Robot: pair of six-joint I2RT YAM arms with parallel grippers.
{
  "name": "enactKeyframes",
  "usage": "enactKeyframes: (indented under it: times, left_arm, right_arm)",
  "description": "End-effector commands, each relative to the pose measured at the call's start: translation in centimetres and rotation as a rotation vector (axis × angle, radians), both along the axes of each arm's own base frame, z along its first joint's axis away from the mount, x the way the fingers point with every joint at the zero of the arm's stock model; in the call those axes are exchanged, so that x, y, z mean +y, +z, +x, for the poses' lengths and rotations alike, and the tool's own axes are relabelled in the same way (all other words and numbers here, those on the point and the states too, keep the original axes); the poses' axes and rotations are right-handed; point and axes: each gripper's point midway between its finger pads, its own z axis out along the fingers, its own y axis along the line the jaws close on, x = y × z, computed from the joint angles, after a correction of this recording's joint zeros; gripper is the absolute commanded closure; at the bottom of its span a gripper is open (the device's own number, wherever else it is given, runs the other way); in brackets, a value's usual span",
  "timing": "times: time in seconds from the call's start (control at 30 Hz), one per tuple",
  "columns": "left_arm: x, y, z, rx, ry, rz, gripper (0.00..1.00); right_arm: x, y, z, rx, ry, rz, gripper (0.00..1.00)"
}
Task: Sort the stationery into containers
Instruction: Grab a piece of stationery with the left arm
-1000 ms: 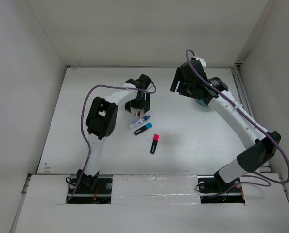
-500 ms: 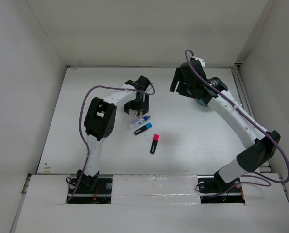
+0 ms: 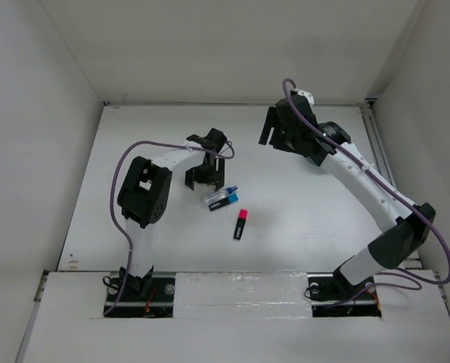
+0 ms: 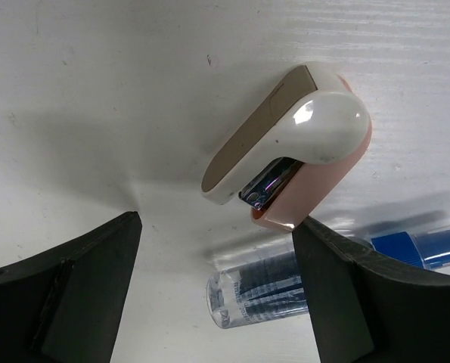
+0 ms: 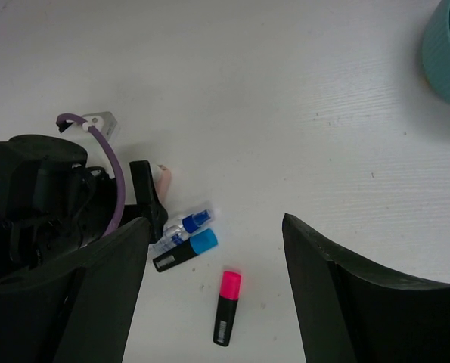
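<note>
**Operator:** What are my left fingers doing?

**Spotter:** Your left gripper (image 4: 213, 225) is spread wide, with nothing between its fingers (image 4: 73, 295). In its wrist view, what looks like a small stapler (image 4: 296, 144) lies on the desk (image 3: 300, 219) just above the gap, right of centre. It is white on top and salmon underneath, but the view is too close for me to be sure of the name. Below it, at the lower right, lies the clear tube (image 4: 259, 296), its blue cap (image 4: 429, 246) pointing to the right edge.

**Operator:** And the right side?

**Spotter:** Your right gripper (image 5: 215, 221) is released too, its fingers well apart and empty above the desk. Through its camera you see the tube and the blue-capped highlighter (image 5: 185, 252) side by side at lower centre, just beside your left gripper. The pink-capped highlighter (image 5: 225, 306) lies apart from them, lower in the frame.

**Operator:** The container?

**Spotter:** The teal cup (image 5: 448, 53) sits in the upper right corner of the right wrist view, cut off by the frame. It is well apart from all the stationery. I cannot tell what is in it.
</note>
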Motion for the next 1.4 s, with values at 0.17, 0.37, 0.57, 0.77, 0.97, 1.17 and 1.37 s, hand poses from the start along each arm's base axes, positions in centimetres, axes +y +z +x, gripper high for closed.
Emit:
enactKeyframes:
  times: [0.17,0.37,0.57,0.77,0.97,1.17,1.37]
  left_arm:
    - [-1.3,2.9,2.5,-0.105,-0.052,-0.049,0.22]
    - [-2.6,3.3,3.6,-0.127,-0.091,-0.089,0.13]
    - [-2.8,2.0,3.3,-0.103,-0.116,-0.097,0.14]
    - [-2.8,1.8,3.3,-0.103,-0.116,-0.097,0.21]
    - [-2.6,0.6,3.1,-0.077,-0.116,-0.084,0.34]
    - [-2.1,0.3,2.3,-0.07,-0.103,-0.073,0.36]
    - [-2.1,0.0,2.1,-0.063,-0.105,-0.079,0.5]
  right_arm:
    - [1.0,1.7,0.2,-0.057,0.015,0.04,0.24]
    - [0.9,1.6,0.1,-0.042,0.021,0.022,0.24]
    - [0.0,1.6,0.5,-0.048,0.006,0.002,0.24]
    - [0.1,1.8,0.4,-0.045,0.013,0.007,0.24]
    - [0.1,1.8,0.4,-0.045,0.013,0.007,0.24]
    - [0.2,1.9,0.5,-0.052,0.013,0.012,0.24]
    - [0.5,1.9,0.3,-0.052,0.022,0.012,0.24]
